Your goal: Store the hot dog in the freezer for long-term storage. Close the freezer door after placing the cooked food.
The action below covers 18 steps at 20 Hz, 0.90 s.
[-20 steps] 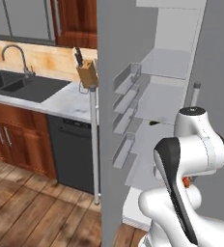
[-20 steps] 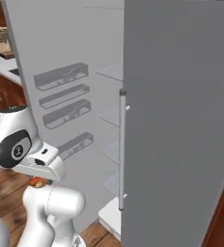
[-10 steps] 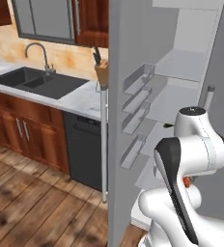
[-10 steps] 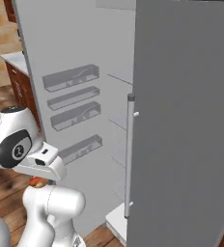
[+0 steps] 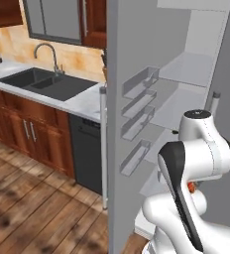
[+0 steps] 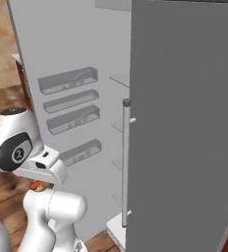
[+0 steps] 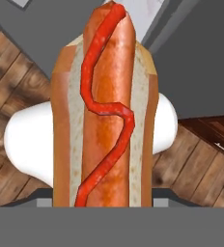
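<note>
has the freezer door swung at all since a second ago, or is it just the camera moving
Cannot tell. The freezer door stands open, but the sink and whole scene shift together, so the base is driving.

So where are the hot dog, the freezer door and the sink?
hot dog [image 7: 106, 111], hand view, middle of sausage.
freezer door [image 6: 62, 47], right base view, bare inner face.
sink [image 5: 47, 84], left base view, dark basin.

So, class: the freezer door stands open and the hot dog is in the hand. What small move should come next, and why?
Probably keep driving the base closer to the freezer, with the hand held still: it sits low beside the robot, shut on the hot dog, and the freezer door is open.
</note>
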Tool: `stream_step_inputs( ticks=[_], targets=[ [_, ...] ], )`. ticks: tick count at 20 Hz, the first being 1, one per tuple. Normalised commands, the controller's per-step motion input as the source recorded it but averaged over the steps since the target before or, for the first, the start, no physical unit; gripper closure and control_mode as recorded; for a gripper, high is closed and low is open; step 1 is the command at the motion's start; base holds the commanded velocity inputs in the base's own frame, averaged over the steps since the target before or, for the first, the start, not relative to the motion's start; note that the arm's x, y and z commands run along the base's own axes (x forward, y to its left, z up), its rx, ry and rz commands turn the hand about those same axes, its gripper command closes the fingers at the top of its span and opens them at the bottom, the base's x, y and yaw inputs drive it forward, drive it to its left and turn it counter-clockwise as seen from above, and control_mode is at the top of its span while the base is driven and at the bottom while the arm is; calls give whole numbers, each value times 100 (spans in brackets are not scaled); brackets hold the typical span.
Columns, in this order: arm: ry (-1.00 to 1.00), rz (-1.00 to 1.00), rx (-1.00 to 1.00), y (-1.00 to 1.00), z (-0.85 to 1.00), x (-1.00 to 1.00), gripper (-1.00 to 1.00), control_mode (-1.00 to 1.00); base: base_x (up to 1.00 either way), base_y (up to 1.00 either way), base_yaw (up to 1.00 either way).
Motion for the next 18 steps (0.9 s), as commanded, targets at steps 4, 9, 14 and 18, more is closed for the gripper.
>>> stream_step_inputs(
  ticks=[4, 9, 14, 18],
  targets=[
    [0, 0, 0, 0, 0, 0, 100, 100, 3, -48, 6],
    [0, 0, 0, 0, 0, 0, 100, 100, 16, -26, 7],
    [0, 0, 0, 0, 0, 0, 100, 100, 16, -46, 5],
    [0, 0, 0, 0, 0, 0, 100, 100, 26, -33, 7]
  ],
)
